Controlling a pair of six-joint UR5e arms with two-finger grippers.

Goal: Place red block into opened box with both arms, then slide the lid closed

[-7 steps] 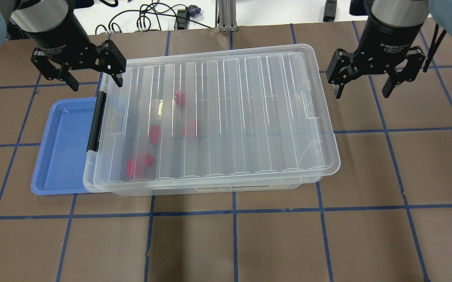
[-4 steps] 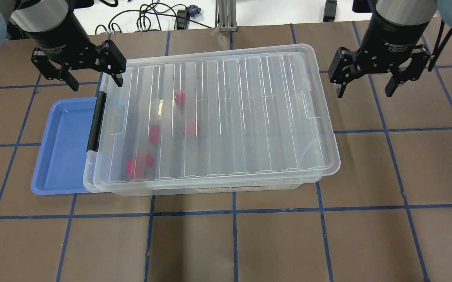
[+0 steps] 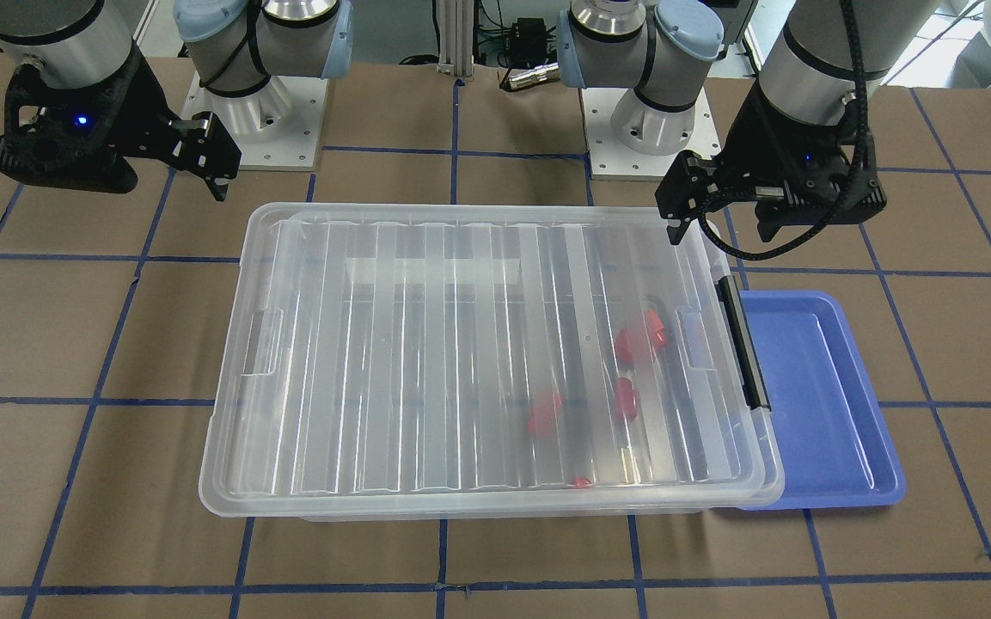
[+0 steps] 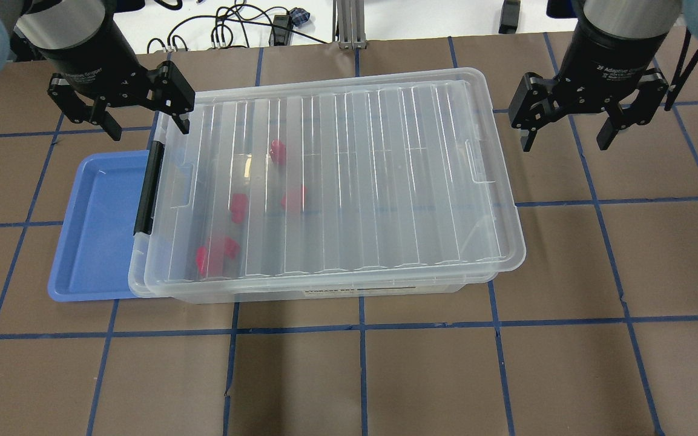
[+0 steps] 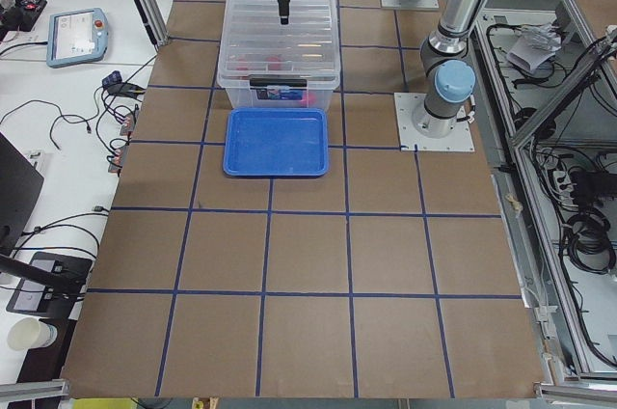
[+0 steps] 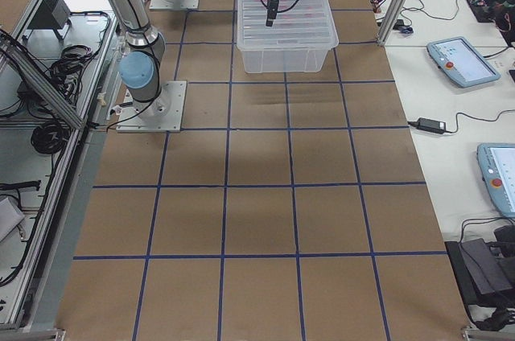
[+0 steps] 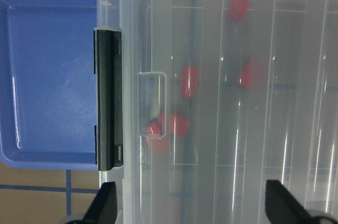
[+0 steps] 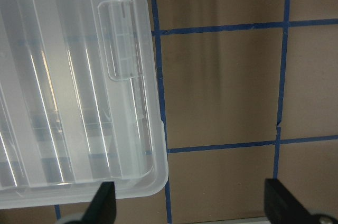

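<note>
The clear box (image 4: 324, 295) stands mid-table with the ridged clear lid (image 4: 355, 175) lying on it, shifted slightly toward the box's right end. Several red blocks (image 4: 238, 207) lie inside near the left end and show through the lid (image 7: 274, 129) as red blocks (image 7: 189, 80). My left gripper (image 4: 148, 128) hangs open above the box's back left corner, near the black bar (image 4: 146, 188). My right gripper (image 4: 565, 145) is open over bare table, clear of the box's right end. In the right wrist view the right gripper (image 8: 193, 203) holds nothing beside the lid corner (image 8: 79, 102).
A blue tray (image 4: 97, 224) lies against the box's left end with nothing in it. Cables (image 4: 227, 27) run along the white surface behind the table. The brown table (image 4: 627, 260) carries a grid of blue tape lines.
My right gripper has barely moved. The left gripper, lid and blocks have not moved.
</note>
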